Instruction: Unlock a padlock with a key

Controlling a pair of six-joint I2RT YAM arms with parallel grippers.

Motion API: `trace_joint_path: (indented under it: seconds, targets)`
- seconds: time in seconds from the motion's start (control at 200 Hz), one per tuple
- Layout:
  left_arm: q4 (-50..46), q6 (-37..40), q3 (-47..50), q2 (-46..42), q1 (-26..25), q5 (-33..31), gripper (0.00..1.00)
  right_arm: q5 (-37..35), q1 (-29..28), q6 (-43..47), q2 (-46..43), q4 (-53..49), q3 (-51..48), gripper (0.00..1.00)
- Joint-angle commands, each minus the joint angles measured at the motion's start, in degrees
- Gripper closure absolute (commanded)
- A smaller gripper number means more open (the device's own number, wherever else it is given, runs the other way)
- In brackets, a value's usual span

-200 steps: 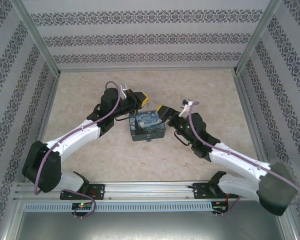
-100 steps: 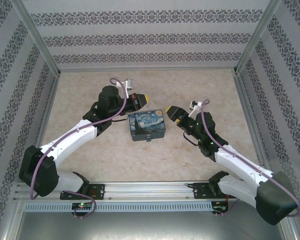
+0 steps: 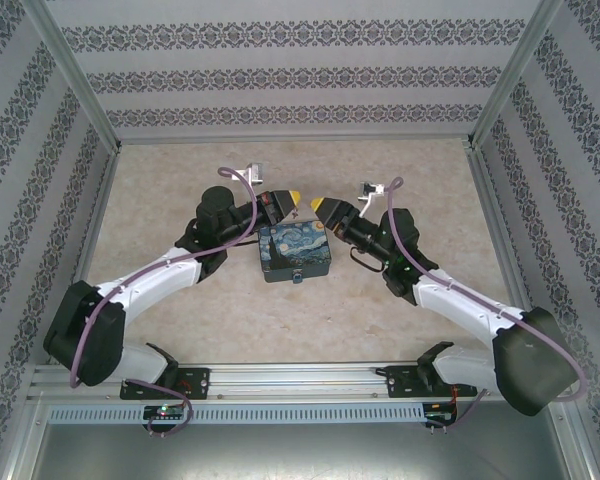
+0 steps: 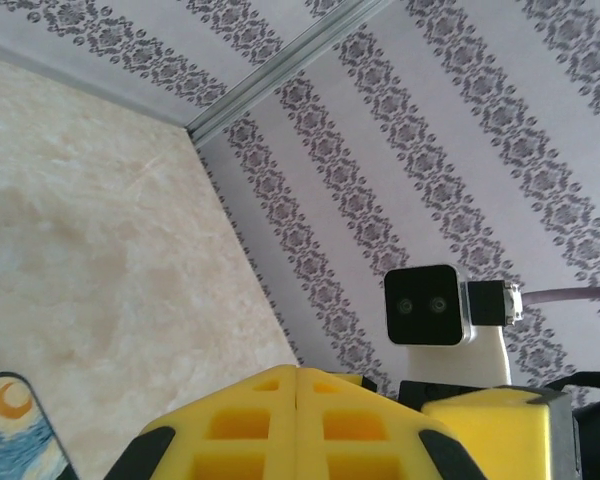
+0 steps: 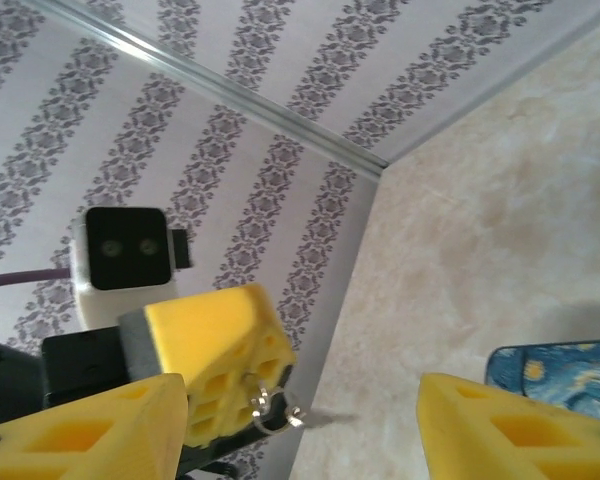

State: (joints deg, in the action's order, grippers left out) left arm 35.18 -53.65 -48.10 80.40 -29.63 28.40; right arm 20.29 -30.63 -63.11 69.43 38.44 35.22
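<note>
My left gripper (image 3: pixel 294 199) hovers over the back edge of a tin box (image 3: pixel 295 251) printed with a starry night painting. Its yellow pads (image 4: pixel 297 385) are pressed together. In the right wrist view a small silver key (image 5: pixel 276 412) on its ring sticks out from between those left fingers (image 5: pixel 215 345). My right gripper (image 3: pixel 319 206) faces it tip to tip, a short gap away, and is open with nothing between its fingers (image 5: pixel 80 430). A small dark padlock (image 3: pixel 300 277) appears to hang at the box's front edge.
The box sits mid-table on a beige marbled top (image 3: pixel 420 180). Patterned walls (image 3: pixel 280 75) close in the back and both sides, with metal posts at the corners. Bare table lies behind and to either side of the box.
My right gripper has moved only slightly, still facing the left gripper, and its jaws have narrowed a little. The left gripper has barely shifted.
</note>
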Motion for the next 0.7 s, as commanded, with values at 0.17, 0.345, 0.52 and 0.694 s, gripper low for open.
trace_joint_path:
  seconds: [0.17, 0.345, 0.52, 0.694]
  targets:
    - [17.3, -11.7, 1.4, 3.4, 0.1, -1.1, 1.00, 4.3, -0.6, -0.7, 3.2, 8.7, 2.5, 0.46]
    - [19.6, -14.7, 1.4, 3.7, 0.1, -2.1, 1.00, 4.6, -0.8, -1.2, 5.0, 10.1, 3.9, 0.50]
    - [19.6, -15.7, 1.3, 3.5, 0.0, -1.9, 1.00, 4.5, -1.1, -1.7, 6.9, 11.1, 5.2, 0.52]
    - [19.0, -15.8, 1.5, 3.0, 0.1, -1.9, 1.00, 4.7, -1.4, -2.0, 8.4, 11.7, 6.6, 0.56]
